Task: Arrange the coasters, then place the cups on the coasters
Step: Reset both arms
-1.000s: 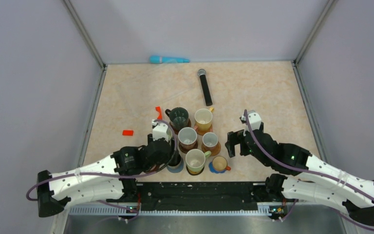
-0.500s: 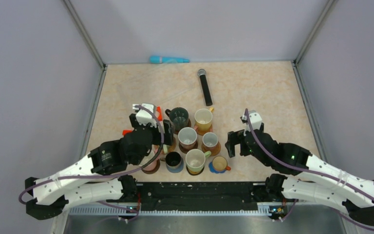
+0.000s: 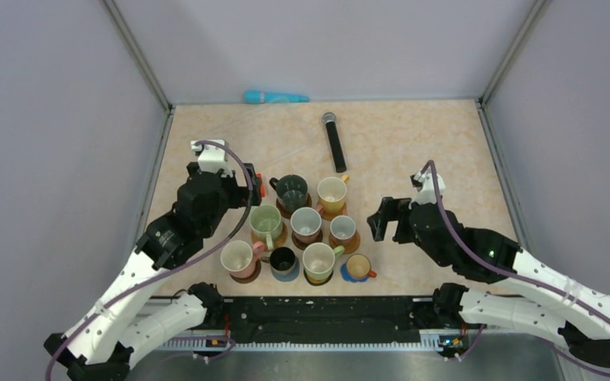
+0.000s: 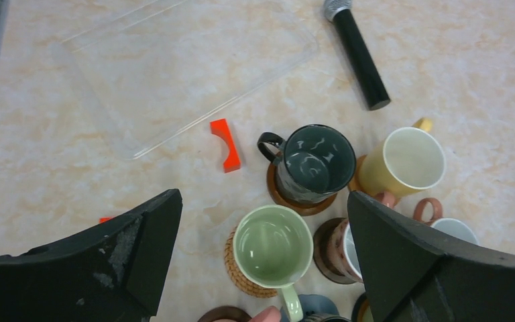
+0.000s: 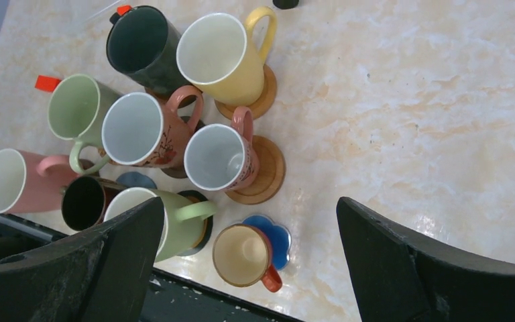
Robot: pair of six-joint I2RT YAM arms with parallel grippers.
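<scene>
Several cups stand in a tight cluster on coasters near the table's front edge. The pale green cup [image 4: 273, 245] sits on a woven coaster [image 4: 236, 268], with the dark green cup [image 4: 312, 161] on a brown coaster [image 4: 275, 194] behind it. Beside that are the yellow cup [image 5: 220, 57] and two pink patterned cups [image 5: 134, 129]. An orange cup [image 5: 245, 255] rests on the blue scalloped coaster [image 5: 278, 236]. The pink cup [image 3: 238, 258] and black cup [image 3: 283, 259] stand at front left. My left gripper [image 3: 254, 190] hovers open, high over the cluster's left rear. My right gripper [image 3: 387, 222] hangs open to the right of the cups.
A black microphone [image 3: 335, 143] lies behind the cups. A blue object [image 3: 274, 97] rests against the back wall. A clear plastic sheet [image 4: 174, 67] lies at back left, with a red-orange piece [image 4: 226, 144] beside it. The arm bases' black rail [image 3: 326, 305] borders the front.
My left gripper has opened wider and risen back and leftward off the cluster, uncovering the pale green and pink cups. The right gripper has risen slightly.
</scene>
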